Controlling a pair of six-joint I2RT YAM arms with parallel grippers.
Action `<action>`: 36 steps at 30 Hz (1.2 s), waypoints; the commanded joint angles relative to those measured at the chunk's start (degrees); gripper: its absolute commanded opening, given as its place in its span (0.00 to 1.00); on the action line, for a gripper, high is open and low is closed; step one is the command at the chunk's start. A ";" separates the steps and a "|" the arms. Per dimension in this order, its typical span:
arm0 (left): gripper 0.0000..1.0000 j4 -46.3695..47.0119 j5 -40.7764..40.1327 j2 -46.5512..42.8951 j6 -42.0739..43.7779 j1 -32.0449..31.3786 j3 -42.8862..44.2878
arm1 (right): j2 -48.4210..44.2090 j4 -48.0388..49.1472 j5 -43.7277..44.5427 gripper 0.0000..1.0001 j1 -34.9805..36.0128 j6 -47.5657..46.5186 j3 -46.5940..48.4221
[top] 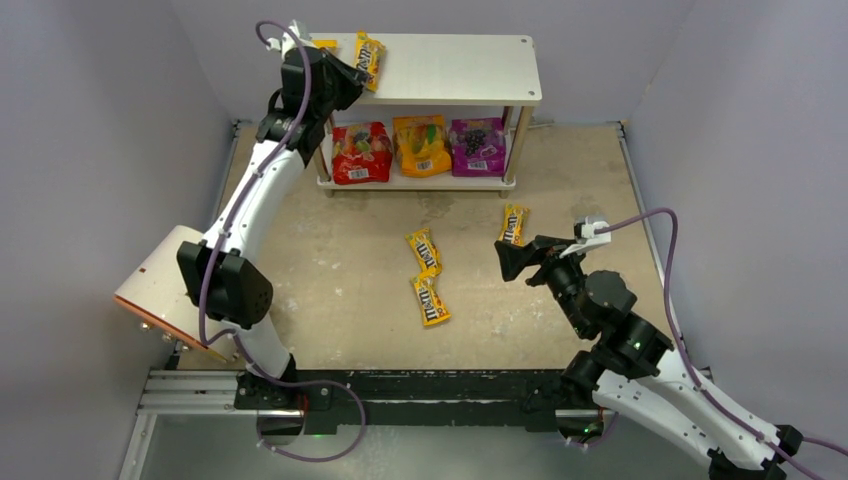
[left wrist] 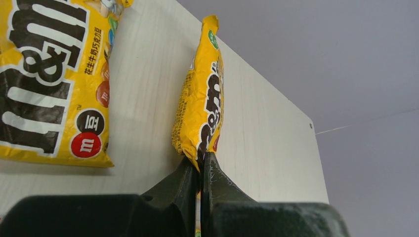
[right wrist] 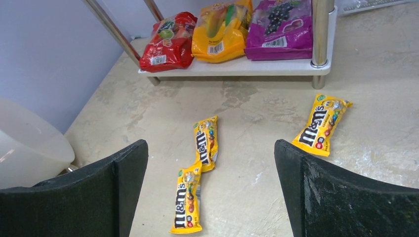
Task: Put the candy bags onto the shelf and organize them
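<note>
My left gripper [top: 352,72] [left wrist: 202,160] is shut on the end of a yellow M&M's packet [top: 370,58] [left wrist: 200,98], held on edge over the top board of the shelf [top: 450,70] [left wrist: 267,128]. A second yellow packet [left wrist: 49,84] lies flat on that board to its left. The red [top: 361,152], orange [top: 421,145] and purple [top: 477,146] pouches stand on the lower board [right wrist: 237,66]. Three yellow packets lie on the table [top: 424,251] [top: 431,300] [top: 513,224]. My right gripper [top: 510,260] [right wrist: 211,148] hangs open above the table, nothing between its fingers.
A white-and-orange cylinder [top: 165,285] [right wrist: 29,143] lies at the left behind my left arm's elbow. Grey walls close in the table on the left, back and right. A black rail [top: 400,385] runs along the near edge.
</note>
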 commanded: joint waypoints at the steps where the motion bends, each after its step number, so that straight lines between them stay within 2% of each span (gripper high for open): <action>1: 0.00 -0.45 -0.72 0.64 0.42 0.32 4.28 | -0.26 0.72 1.61 0.99 0.15 -1.23 0.47; 10: 0.01 -5.23 -3.70 3.43 2.02 0.49 9.61 | 0.28 1.04 2.33 0.99 0.09 -1.32 0.52; 20: 0.29 -6.81 -2.45 4.52 2.16 1.11 11.30 | -0.08 1.05 2.88 0.99 0.14 -1.10 0.20; 31: 0.53 -6.36 -2.27 1.39 3.10 1.20 9.19 | 0.04 1.25 2.43 0.99 0.09 -1.19 0.06; 36: 0.58 -5.83 -2.04 -1.13 3.56 1.20 6.94 | 0.12 1.33 2.29 0.99 0.09 -1.27 -0.05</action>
